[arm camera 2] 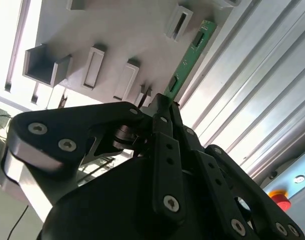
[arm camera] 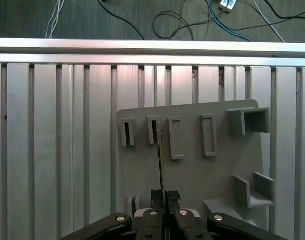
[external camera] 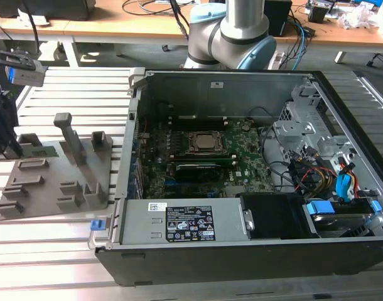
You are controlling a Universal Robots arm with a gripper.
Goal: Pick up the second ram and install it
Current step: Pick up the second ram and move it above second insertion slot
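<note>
The second ram (arm camera 2: 188, 57) is a thin green stick standing on its long edge along the grey slotted tray (arm camera 2: 117, 30). In the first wrist view the second ram (arm camera: 160, 160) shows edge-on, its far end at a tray (arm camera: 192, 170) slot. My gripper (arm camera: 165, 196) is shut on its near end, one pad on each face. My gripper (arm camera 2: 161, 107) also shows from the side, fingers pressed together on the stick. In the exterior view, my gripper (external camera: 12, 149) is at the far left over the tray (external camera: 53, 200), the second ram (external camera: 48, 151) beside it.
An open computer case (external camera: 242, 251) lies on the exterior view's right, with the green motherboard (external camera: 248, 166) inside, cables and drive bays (external camera: 329, 182) at its right end. Grey tray posts (external camera: 69, 135) rise near the ram. The slatted aluminium table (external camera: 59, 251) surrounds everything.
</note>
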